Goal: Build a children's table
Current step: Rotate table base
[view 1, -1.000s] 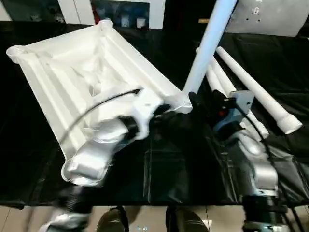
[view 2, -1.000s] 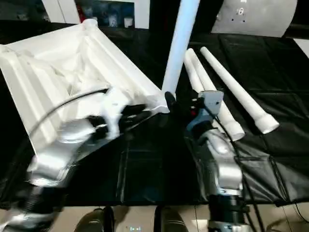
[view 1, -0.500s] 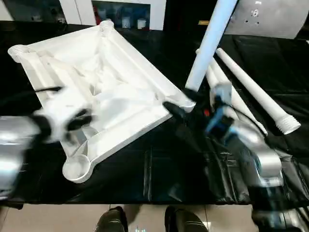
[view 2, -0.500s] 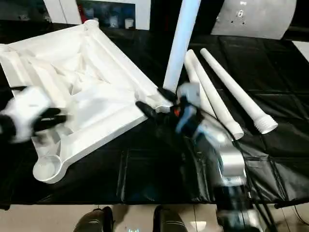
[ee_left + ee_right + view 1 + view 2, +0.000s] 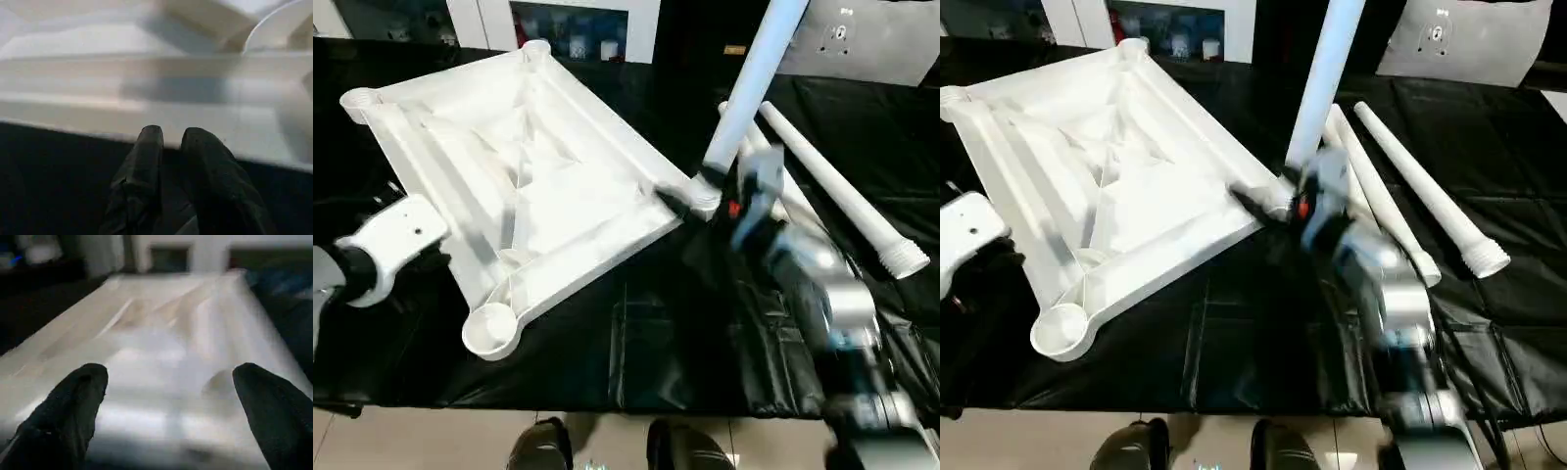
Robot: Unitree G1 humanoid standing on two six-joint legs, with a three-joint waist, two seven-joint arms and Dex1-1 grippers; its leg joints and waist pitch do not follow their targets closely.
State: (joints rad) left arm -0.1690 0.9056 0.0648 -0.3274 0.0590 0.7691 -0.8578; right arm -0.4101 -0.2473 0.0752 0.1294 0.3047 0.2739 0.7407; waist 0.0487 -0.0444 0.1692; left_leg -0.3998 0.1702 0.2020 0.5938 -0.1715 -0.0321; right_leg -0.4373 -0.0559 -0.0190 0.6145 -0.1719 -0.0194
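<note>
The children's table top (image 5: 529, 166) lies upside down on the left half of the work surface, ribs and round corner sockets facing up. One white leg (image 5: 749, 83) stands upright in the corner socket nearest the middle. Loose legs (image 5: 842, 191) lie side by side to the right. My right gripper (image 5: 1268, 201) is open wide at that socketed corner, its fingers (image 5: 73, 406) spread toward the ribbed underside. My left gripper (image 5: 168, 139) hovers off the top's left side wall, its fingers close together with nothing between them.
The black-covered worktable (image 5: 636, 333) carries everything, and its front edge runs along the bottom of the head views. An empty corner socket (image 5: 491, 331) sits near that edge. A grey panel (image 5: 862, 39) and shelves stand behind the table.
My left arm has pulled back from the top's near edge by the standing leg to the far left side. The right gripper has pushed forward to the socketed corner.
</note>
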